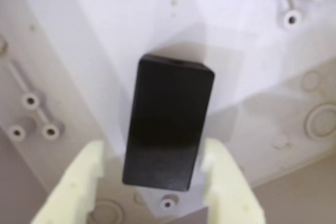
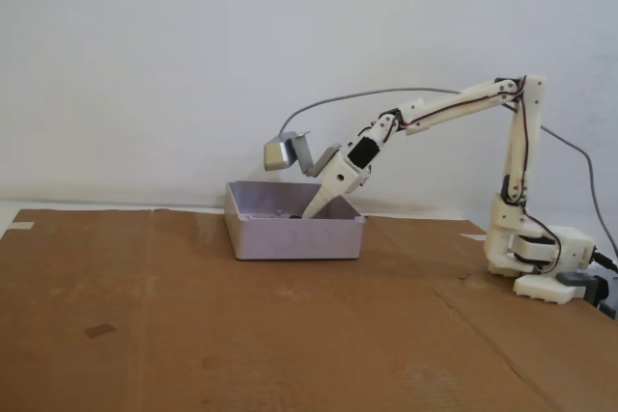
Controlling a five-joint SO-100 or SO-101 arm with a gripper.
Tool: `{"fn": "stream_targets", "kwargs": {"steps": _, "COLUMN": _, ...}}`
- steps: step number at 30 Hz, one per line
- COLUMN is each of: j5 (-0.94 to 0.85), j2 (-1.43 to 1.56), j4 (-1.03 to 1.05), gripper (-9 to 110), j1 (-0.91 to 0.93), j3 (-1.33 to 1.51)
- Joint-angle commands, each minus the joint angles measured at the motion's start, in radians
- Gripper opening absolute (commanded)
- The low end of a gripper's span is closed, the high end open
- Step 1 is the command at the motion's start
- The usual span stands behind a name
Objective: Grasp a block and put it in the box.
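Wrist view, 1 block [image 1: 170, 129] in 1 box [image 1: 105, 35], btwn released tool [image 1: 152, 179] fingers

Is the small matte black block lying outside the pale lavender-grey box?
No, the wrist view shows the block resting on the box floor.

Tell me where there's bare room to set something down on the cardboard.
The cardboard is bare in front of and left of the box, and between box and arm base. Inside the box it's mostly empty: the block sits between the claw fingers.
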Motion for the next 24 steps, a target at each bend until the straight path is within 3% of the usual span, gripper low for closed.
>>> {"fn": "stream_targets", "kwargs": {"steps": 1, "j5": -0.011, "j2": 0.034, "j4": -0.046, "gripper": 21, "j1": -0.008, "j3": -0.031}}
{"fn": "stream_targets", "kwargs": {"steps": 24, "j5": -0.011, "j2": 0.046, "j4": -0.031, "gripper": 21, "j1": -0.058, "j3": -0.299}}
